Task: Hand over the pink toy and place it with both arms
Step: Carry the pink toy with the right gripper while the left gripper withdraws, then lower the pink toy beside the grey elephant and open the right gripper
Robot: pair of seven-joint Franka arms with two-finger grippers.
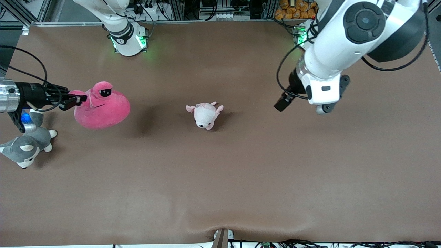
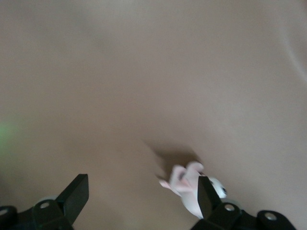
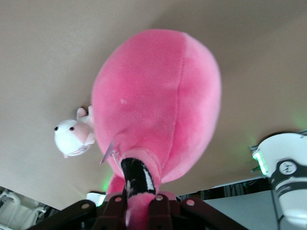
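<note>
The right tool [image 1: 76,100] was clamped on the pink toy [image 1: 103,111], held above the tabletop [image 1: 241,172] after handover, while the left tool [image 2: 139,201] moved away with fingers apart.

1. No legible text, label, brand name, number or sign was found in any of the three views.
2. The white cylindrical base of the right arm [image 1: 128,40] carries a small round dark emblem in the front view; its content cannot be read.
3. The same kind of round emblem appears on a white arm base [image 3: 288,168] in the right wrist view; it is likewise unreadable.
</note>
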